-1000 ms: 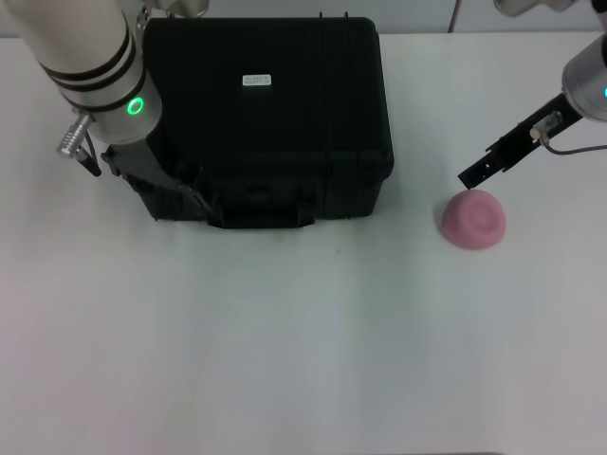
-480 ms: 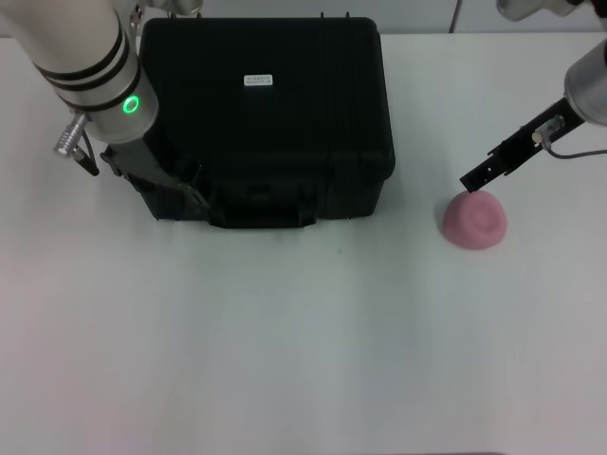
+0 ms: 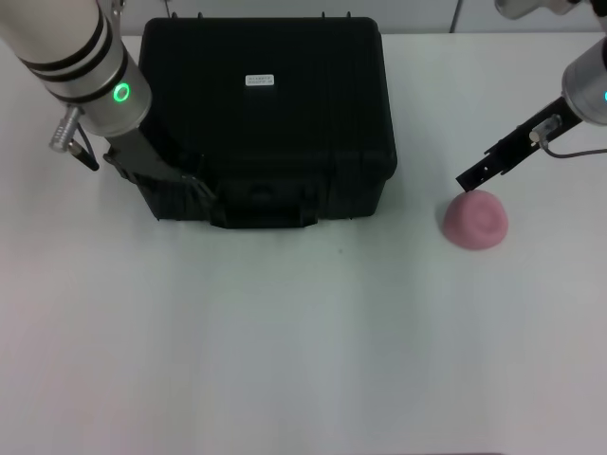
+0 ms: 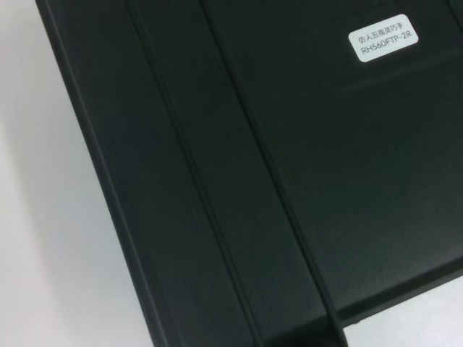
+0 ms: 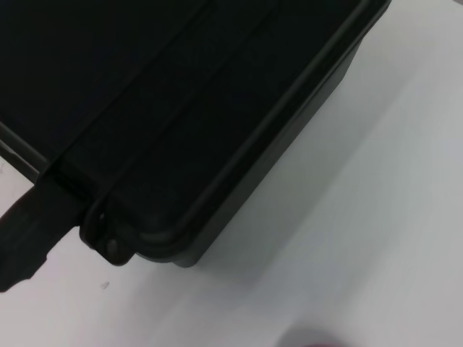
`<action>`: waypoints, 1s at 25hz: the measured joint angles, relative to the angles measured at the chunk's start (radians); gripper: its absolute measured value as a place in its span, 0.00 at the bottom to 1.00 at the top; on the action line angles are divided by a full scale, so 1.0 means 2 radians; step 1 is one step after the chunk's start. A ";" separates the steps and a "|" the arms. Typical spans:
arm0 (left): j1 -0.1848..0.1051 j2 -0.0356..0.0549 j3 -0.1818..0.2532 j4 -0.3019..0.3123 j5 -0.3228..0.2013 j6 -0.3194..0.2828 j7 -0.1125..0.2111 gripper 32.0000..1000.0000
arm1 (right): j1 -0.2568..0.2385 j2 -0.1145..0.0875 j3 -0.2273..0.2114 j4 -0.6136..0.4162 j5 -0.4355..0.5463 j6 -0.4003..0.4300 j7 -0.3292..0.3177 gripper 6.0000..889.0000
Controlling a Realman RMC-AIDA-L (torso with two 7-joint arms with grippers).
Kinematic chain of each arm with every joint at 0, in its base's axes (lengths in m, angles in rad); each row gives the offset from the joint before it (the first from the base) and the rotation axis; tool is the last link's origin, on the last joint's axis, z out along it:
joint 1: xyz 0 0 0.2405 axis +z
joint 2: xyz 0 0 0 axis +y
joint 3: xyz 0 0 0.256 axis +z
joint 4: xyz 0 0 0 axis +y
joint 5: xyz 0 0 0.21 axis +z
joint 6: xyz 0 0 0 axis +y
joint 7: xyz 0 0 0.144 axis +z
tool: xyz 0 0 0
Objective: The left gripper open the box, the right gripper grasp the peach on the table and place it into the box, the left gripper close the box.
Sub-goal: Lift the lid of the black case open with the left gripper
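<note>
The black box (image 3: 285,133) stands at the back middle of the table with its lid down and a small white label (image 3: 257,81) on top. My left gripper (image 3: 193,184), on the arm with the green ring, is pressed against the box's front left corner beside the handle. The pink peach (image 3: 474,219) sits on the table to the right of the box. My right gripper (image 3: 469,177) hangs just above the peach's back left edge, not touching it. The left wrist view shows the box lid (image 4: 275,181) and its label (image 4: 379,45). The right wrist view shows a box corner (image 5: 217,123).
The white table (image 3: 303,351) stretches in front of the box and peach. A cable (image 3: 569,150) loops off the right wrist near the right edge.
The left arm has shifted a little to the left and back while its gripper stays at the box's front left corner. The right gripper and the peach have hardly moved.
</note>
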 joint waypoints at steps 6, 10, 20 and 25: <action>0.000 0.0003 -0.001 0.000 0.000 -0.001 -0.001 0.77 | 0.000 0.000 0.000 0.000 0.000 0.000 0.000 0.86; 0.000 0.0008 -0.001 0.000 0.003 -0.005 -0.002 0.77 | 0.000 0.000 0.000 0.000 0.000 0.000 0.000 0.86; 0.003 0.0009 -0.002 0.024 0.014 -0.030 -0.004 0.69 | -0.002 -0.001 0.000 0.005 0.000 -0.004 0.000 0.85; 0.003 0.0010 -0.002 0.047 0.017 -0.040 -0.006 0.60 | -0.002 -0.001 0.000 0.005 0.000 -0.004 -0.002 0.85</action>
